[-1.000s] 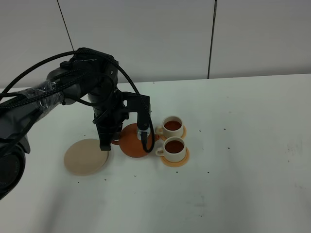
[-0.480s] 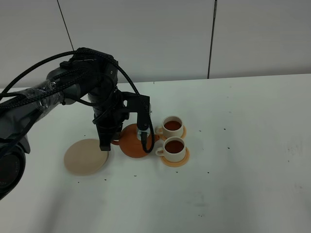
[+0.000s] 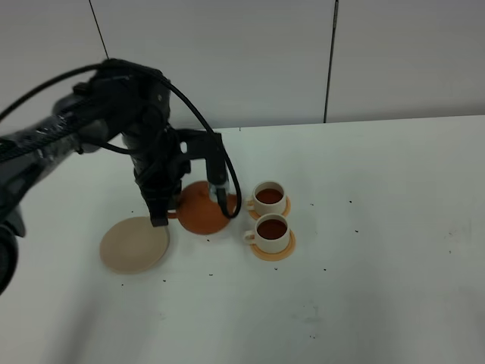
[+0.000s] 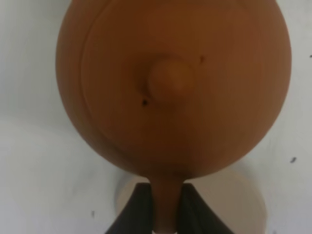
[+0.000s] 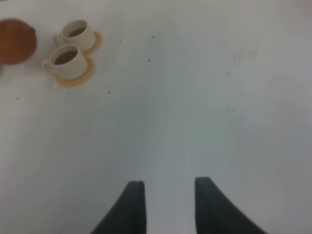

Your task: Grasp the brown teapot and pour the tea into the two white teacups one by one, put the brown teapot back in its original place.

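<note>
Nearest me on the white surface lies the plate, bare, just left of and below the arm's lowest black part. Right of it the two cups sit on their orange coasters, both filled with dark tea: the near cup and, touching it from behind, the far cup.

The teapot hangs between the plate and the cups, gripped by my left end effector. In the left wrist view its two dark fingers are pinched tight on the pot's handle, the lid knob facing the camera and the pale plate rim showing just behind the handle. The pot is off the plate, not yet set back.

Against the frames of a second ago, the left arm has risen and swung back toward the wall and a little left; the teapot has come with it, sitting higher in the high view and further from the near cup, with a clear gap now where it nearly met that cup's handle. Cups, coasters and plate have not shifted.

My right end effector hovers over bare surface well away from the cups, its fingers apart with nothing between them; the teapot shows at the edge of its view.
</note>
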### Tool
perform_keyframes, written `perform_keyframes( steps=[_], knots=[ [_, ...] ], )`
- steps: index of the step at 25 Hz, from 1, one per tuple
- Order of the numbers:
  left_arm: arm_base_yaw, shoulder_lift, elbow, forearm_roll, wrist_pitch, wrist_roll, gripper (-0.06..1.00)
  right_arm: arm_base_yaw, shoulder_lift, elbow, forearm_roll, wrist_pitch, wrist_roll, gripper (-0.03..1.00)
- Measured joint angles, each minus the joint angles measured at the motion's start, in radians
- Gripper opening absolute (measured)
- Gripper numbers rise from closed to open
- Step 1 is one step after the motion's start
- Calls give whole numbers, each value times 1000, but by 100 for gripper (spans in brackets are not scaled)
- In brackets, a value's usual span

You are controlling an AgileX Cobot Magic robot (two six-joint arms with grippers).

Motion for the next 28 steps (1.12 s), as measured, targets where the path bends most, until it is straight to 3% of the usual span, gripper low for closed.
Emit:
perform_keyframes(
  steps=[7, 15, 19, 24, 28],
  knots=[
    [58, -74, 0, -2, 81, -304, 17, 0, 0, 0, 0, 0, 0, 24],
    [80, -79, 0, 50, 81, -707, 17, 0, 0, 0, 0, 0, 0, 24],
    [80, -81, 13, 54, 81, -823, 17, 0, 0, 0, 0, 0, 0, 24],
    [80, -94, 133, 52, 68, -913, 17, 0, 0, 0, 0, 0, 0, 24],
    [80, -132, 266, 52, -47, -995, 17, 0, 0, 0, 0, 0, 0, 24]
  ],
)
